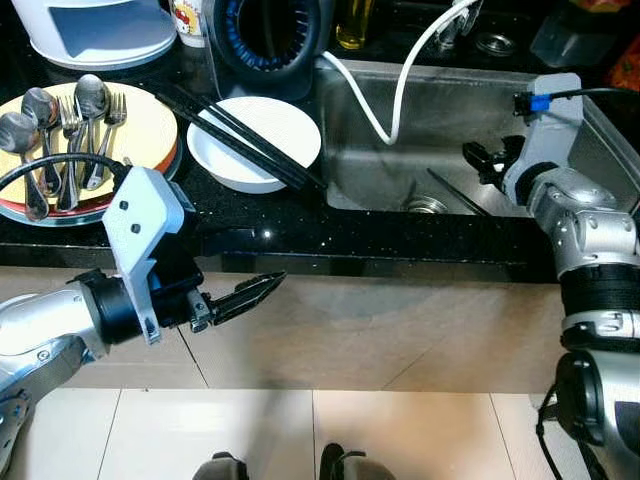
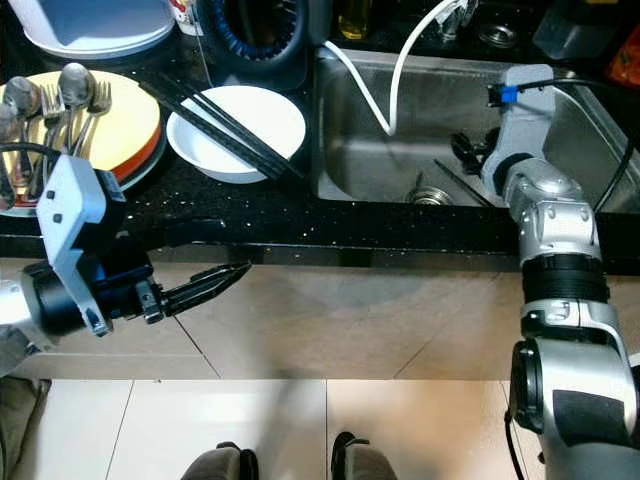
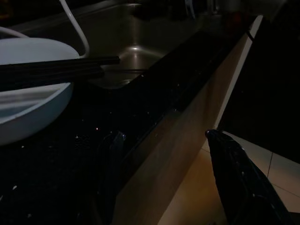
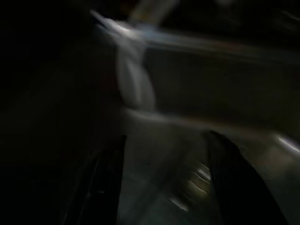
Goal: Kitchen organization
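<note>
A glossy black speckled table (image 1: 300, 235) runs across the scene, with a brushed stainless steel sink (image 1: 370, 150) set into it. A round white bowl (image 1: 255, 140) sits on the table just left of the sink, and a pair of long black chopsticks (image 1: 235, 135) lies slanted across its rim, their tips reaching the sink's edge. Left of the bowl, a flat pale yellow plate (image 1: 150, 125) rests on a red-rimmed plate beneath it and carries a loose bunch of shiny metal spoons (image 1: 90, 95) and forks (image 1: 112, 110). Behind them stand a white appliance (image 1: 100, 30) with a blue panel and a dark round device (image 1: 265, 35) with blue ribs. A thin white hose (image 1: 400, 85) curves down into the sink, where a round metal drain (image 1: 427, 206) and a thin dark stick (image 1: 458, 190) lie on the bottom. No writing can be read anywhere.

The left hand (image 1: 250, 292) hangs in front of the table's front edge, below the bowl and apart from it, against the beige cabinet front (image 1: 350, 350); in the left wrist view its two black fingers (image 3: 243, 178) stand apart with nothing between them, the bowl and chopsticks ahead. The right hand (image 1: 480, 160) is down inside the sink, near the dark stick and the drain; in the blurred right wrist view its fingers (image 4: 234, 173) are spread with nothing held.
</note>
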{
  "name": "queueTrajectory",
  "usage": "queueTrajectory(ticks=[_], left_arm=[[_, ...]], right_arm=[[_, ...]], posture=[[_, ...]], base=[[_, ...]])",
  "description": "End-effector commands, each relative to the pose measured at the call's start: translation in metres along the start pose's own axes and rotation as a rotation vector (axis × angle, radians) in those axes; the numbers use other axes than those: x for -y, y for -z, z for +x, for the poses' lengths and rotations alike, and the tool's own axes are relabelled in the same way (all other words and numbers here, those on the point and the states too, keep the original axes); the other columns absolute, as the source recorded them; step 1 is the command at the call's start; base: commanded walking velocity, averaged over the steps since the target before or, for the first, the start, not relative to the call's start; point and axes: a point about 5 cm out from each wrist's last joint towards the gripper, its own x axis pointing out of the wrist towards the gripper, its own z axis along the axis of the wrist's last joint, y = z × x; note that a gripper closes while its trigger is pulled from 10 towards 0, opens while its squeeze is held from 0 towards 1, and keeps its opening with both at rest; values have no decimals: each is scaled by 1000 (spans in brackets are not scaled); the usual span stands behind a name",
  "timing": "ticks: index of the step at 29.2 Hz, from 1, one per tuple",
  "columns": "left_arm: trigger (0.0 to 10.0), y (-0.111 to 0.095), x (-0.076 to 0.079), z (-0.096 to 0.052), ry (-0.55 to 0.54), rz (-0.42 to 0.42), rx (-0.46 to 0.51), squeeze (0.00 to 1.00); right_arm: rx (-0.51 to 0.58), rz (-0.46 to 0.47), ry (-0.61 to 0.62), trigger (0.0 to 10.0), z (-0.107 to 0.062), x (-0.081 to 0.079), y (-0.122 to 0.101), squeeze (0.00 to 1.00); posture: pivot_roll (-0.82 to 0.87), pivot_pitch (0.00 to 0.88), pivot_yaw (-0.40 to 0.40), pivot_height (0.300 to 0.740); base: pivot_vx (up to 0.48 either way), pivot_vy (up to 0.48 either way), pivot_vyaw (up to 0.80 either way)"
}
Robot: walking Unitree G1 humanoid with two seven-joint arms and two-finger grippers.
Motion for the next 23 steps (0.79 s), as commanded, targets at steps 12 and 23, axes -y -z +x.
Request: queueTrajectory(ticks=[12, 23], left_arm=[[10000, 3, 3, 1, 3, -2, -4, 0], [10000, 4, 4, 1, 2, 3, -1, 0]], right_arm=[[161, -5, -254, 10000, 4, -38, -25, 0], [141, 15, -275, 10000, 16, -57, -27, 0]], posture=[[148, 174, -79, 740], [162, 158, -89, 740]], base=[[0, 0, 250], [0, 0, 399]])
